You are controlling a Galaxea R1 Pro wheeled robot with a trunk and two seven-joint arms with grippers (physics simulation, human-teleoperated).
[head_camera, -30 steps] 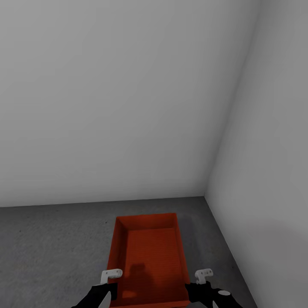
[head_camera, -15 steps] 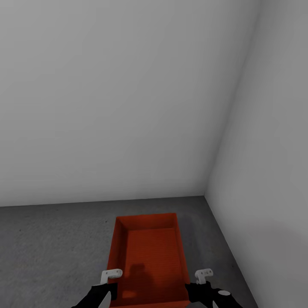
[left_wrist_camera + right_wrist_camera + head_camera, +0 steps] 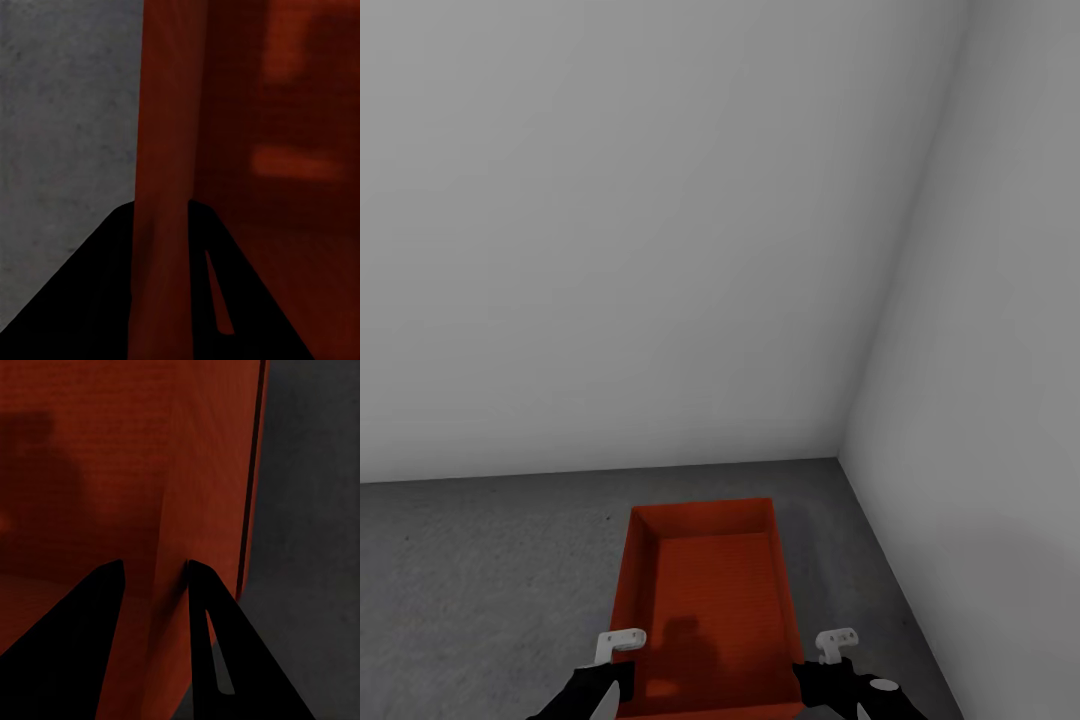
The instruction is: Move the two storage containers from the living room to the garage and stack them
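Note:
One orange-red storage container lies open-topped over the dark grey garage floor, close to the corner of two pale walls. My left gripper straddles its left wall, and in the left wrist view both fingers press on that wall. My right gripper straddles the right wall. There one finger touches the wall, and a gap shows before the other finger. A thin dark-red edge runs just outside that wall; I cannot tell whether it is a second container.
Pale grey walls meet in a corner just beyond and to the right of the container. The right wall stands near the container's right side. Speckled floor stretches away to the left.

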